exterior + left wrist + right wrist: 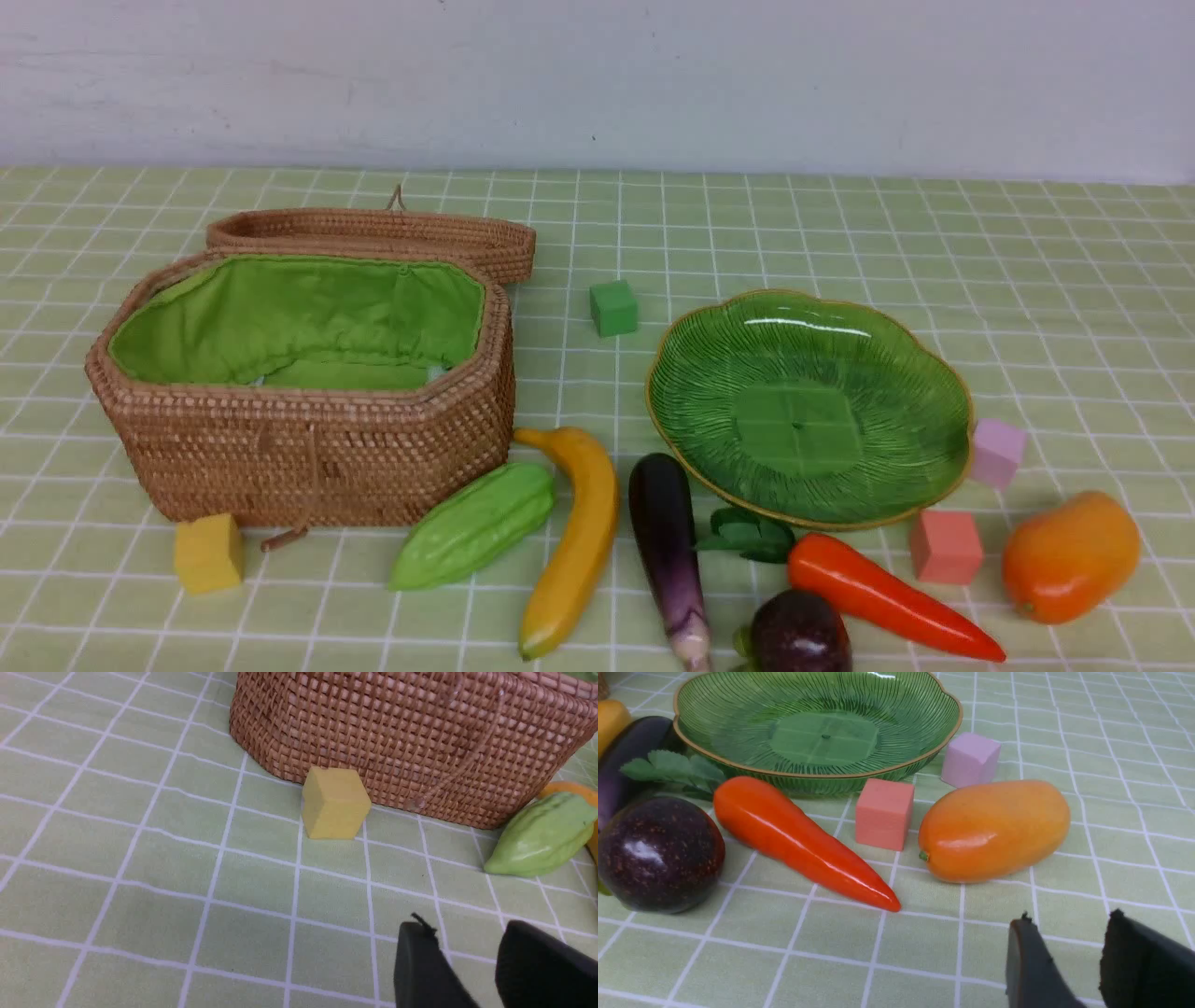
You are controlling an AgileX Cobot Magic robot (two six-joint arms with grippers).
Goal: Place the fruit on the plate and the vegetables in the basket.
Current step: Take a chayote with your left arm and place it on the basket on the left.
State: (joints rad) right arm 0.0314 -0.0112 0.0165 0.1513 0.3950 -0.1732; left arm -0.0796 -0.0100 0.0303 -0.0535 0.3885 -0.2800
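Note:
In the front view the wicker basket [308, 457] with green lining stands left, lid open behind, nothing showing inside. The green plate [934, 448] lies bare at the right. In front lie the green gourd [474, 525], banana [574, 537], eggplant [667, 546], carrot [882, 597], round purple fruit [798, 635] and orange mango [1071, 557]. Neither arm shows in that view. My left gripper [467, 928] is open over bare cloth, short of the basket [411, 742] and gourd [542, 835]. My right gripper [1069, 919] is open, empty, just short of the mango [994, 830], with the carrot [798, 840] beside it.
Small cubes lie about: yellow [208, 553] at the basket's front corner, green [613, 308] left of the plate, pink [997, 453] and salmon [946, 547] by the plate's near rim. A white wall backs the chequered green cloth.

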